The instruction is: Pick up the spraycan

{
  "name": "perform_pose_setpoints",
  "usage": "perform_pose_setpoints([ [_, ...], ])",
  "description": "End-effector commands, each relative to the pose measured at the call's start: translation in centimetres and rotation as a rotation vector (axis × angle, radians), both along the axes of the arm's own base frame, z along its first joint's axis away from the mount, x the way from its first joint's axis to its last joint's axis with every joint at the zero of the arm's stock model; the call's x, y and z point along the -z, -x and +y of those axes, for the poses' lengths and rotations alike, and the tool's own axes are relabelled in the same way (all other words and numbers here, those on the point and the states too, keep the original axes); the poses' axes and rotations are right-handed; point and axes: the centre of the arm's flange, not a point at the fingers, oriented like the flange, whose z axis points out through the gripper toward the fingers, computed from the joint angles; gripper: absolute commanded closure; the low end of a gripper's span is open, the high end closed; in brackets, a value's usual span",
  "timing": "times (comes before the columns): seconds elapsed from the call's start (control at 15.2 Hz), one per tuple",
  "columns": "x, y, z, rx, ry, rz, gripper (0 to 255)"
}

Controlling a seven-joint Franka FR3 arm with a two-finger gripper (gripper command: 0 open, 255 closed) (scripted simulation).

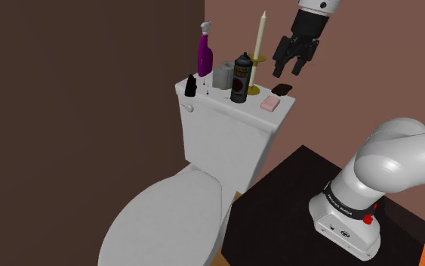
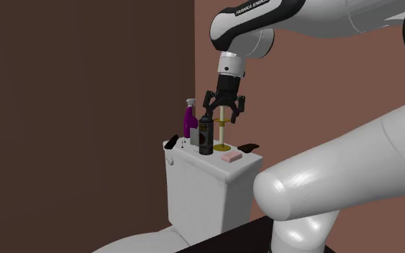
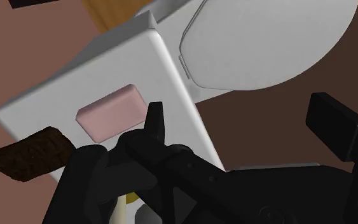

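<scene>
The spraycan (image 1: 240, 78) is black with a dark red label and stands upright on the white toilet tank's lid (image 1: 226, 108), beside a tall candle (image 1: 260, 34) in a gold holder. In the second exterior view the spraycan (image 2: 206, 135) stands just below and to the left of my gripper (image 2: 224, 115). My gripper (image 1: 290, 72) hangs open in the air above the lid, to the right of the can in the shoulder view, touching nothing. In the wrist view the gripper (image 3: 242, 121) has its fingers apart over the lid's corner (image 3: 139, 63).
Also on the lid are a purple spray bottle (image 1: 204, 53), a small black bottle (image 1: 191, 85), a paper roll (image 1: 223, 75), a pink soap bar (image 1: 269, 103) and a brown block (image 1: 282, 90). The toilet's closed seat lid (image 1: 165, 219) lies below, with brown walls behind.
</scene>
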Motion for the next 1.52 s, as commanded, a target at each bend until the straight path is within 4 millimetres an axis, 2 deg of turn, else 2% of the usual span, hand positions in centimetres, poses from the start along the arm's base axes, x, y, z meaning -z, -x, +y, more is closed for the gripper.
perform_pose_setpoints([
  [0.0, 0.0, 0.0, 0.0, 0.0, 0.0, 0.0, 0],
  [0.46, 2.4, -5.4, -2.3, -0.22, 0.101, -0.219, 0],
  [0.92, 3.4, -11.5, -3.4, -0.439, 0.203, -0.437, 0],
  [0.99, 3.4, -11.8, -3.4, -0.448, 0.207, -0.446, 0],
  [1.45, 7.4, -11.8, -3.4, -0.448, 0.207, -0.446, 0],
])
